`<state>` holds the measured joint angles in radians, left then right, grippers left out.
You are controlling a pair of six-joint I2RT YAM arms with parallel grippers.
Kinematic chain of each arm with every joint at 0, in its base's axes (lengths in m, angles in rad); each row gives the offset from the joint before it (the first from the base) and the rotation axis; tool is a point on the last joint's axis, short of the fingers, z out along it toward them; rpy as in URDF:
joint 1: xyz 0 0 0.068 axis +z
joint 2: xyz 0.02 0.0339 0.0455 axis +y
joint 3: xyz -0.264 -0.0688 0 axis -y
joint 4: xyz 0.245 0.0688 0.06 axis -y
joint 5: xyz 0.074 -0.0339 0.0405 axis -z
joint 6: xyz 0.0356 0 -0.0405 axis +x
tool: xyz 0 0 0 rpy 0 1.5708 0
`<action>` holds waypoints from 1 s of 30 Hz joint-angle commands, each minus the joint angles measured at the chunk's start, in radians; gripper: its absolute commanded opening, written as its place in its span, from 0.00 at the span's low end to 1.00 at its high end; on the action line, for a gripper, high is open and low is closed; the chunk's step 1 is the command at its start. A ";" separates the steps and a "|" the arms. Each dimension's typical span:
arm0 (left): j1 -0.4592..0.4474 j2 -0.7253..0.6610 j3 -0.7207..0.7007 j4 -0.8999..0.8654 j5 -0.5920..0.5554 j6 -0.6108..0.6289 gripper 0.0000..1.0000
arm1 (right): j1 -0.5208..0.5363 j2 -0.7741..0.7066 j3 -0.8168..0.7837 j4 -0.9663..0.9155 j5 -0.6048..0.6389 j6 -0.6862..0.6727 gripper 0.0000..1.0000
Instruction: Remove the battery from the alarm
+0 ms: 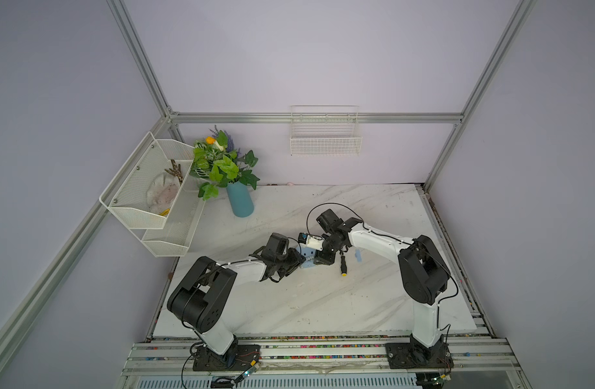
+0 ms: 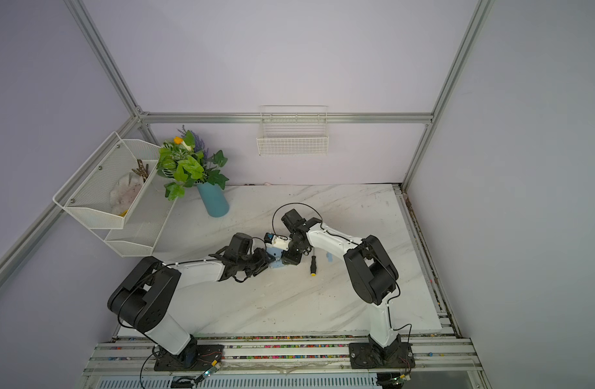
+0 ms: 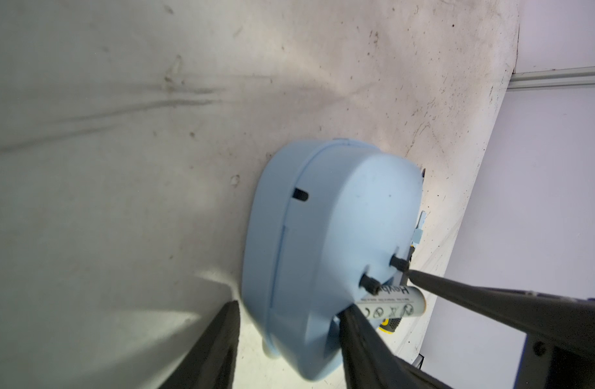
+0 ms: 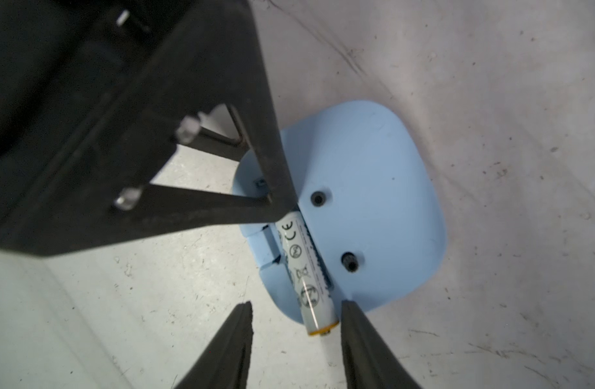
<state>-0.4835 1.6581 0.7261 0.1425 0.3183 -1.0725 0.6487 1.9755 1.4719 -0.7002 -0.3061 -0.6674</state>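
Observation:
The light-blue alarm lies face down on the table with its plain back up. The white battery lies slanted in the open slot, its gold-ringed end sticking out past the alarm's edge. My left gripper is shut on the alarm, one finger at its outer side and the other finger in the slot at the battery's inner end. My right gripper is open and straddles the battery's outer end, which sits close to one finger with a gap to the other.
A black-handled, yellow-tipped screwdriver lies just right of the alarm, with a small light-blue piece beyond it. A blue vase of plants stands at the back left beside a white mesh shelf. A wire basket hangs on the back wall.

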 commanded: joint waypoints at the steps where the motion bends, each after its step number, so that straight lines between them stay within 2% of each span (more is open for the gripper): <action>1: -0.004 0.043 -0.013 -0.070 -0.010 0.008 0.51 | 0.005 0.023 0.032 -0.009 -0.017 -0.012 0.48; 21: -0.003 0.042 -0.010 -0.071 -0.007 0.008 0.51 | 0.006 0.056 0.058 -0.045 0.003 -0.011 0.34; 30: -0.003 0.040 -0.004 -0.076 -0.006 0.009 0.51 | 0.006 0.045 0.044 -0.063 0.056 -0.002 0.22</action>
<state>-0.4835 1.6596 0.7265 0.1467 0.3214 -1.0729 0.6491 2.0140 1.5200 -0.7151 -0.2844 -0.6765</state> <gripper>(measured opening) 0.511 0.242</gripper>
